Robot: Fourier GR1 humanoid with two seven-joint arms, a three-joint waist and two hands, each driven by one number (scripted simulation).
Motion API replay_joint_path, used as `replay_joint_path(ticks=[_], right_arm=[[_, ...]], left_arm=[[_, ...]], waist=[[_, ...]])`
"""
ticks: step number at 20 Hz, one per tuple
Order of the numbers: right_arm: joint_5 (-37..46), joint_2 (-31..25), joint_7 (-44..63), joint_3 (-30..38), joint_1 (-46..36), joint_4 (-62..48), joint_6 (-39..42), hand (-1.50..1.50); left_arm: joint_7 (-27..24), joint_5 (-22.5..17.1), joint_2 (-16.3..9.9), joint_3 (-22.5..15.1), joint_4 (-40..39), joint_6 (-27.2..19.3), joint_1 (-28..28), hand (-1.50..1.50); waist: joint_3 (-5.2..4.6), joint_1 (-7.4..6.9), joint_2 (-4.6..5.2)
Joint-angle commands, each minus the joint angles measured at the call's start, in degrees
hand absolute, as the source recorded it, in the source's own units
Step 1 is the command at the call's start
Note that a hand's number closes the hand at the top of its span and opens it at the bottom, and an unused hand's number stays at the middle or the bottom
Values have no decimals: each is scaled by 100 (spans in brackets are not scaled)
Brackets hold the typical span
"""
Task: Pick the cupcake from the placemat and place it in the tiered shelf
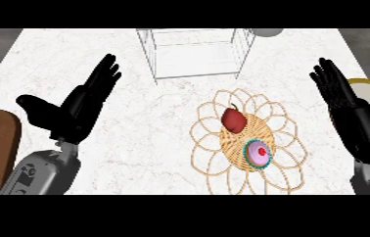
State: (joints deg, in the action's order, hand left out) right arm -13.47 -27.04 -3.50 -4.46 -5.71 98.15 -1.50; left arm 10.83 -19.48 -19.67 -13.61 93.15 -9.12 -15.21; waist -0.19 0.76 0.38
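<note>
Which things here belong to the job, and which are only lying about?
Belong to the job:
- cupcake
- placemat
- tiered shelf
- left hand and right hand, both open

Only lying about:
- red fruit on the placemat
- grey round thing behind the shelf
- brown object at the left edge

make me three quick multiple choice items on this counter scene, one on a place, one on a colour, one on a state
1. Where is the cupcake?
A. on the woven placemat, nearer the robot than the red apple
B. inside the wire tiered shelf
C. in the left hand

2. What colour is the cupcake's frosting?
A. green
B. pink
C. white

3. How are the left hand and the right hand?
A. both curled round the cupcake
B. left open, right holding the apple
C. both open, holding nothing

Answers: 1 A, the cupcake sits on the mat below the apple; 2 B, pink top with a red centre; 3 C, fingers straight, apart from every object.
</note>
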Motion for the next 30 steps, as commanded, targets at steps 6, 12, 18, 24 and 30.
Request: replay_joint_path(ticks=[6,12,18,24,30], right_arm=[[-781,-1068,-936,1158,-507,-827,1548,150],[63,-1098,-1050,785,-458,-2871,1825,-150],[244,-1867,-1771,591,-896,-3200,3470,-150],[-358,-2408,-654,662,-702,-1759,4199,-150],[-458,-2551,845,392,-569,-394,3919,-150]], left_arm=[[420,5,-325,539,-1258,-266,1062,0],[372,-94,-109,462,-1493,-29,1273,0],[282,-54,2,531,-1807,72,1078,0],[65,-27,-7,716,-1897,146,1305,0],[230,1,69,758,-1857,83,1160,0]], waist=[[34,-173,33],[28,-189,-1],[23,-151,-14],[7,-12,-61],[3,44,-71]])
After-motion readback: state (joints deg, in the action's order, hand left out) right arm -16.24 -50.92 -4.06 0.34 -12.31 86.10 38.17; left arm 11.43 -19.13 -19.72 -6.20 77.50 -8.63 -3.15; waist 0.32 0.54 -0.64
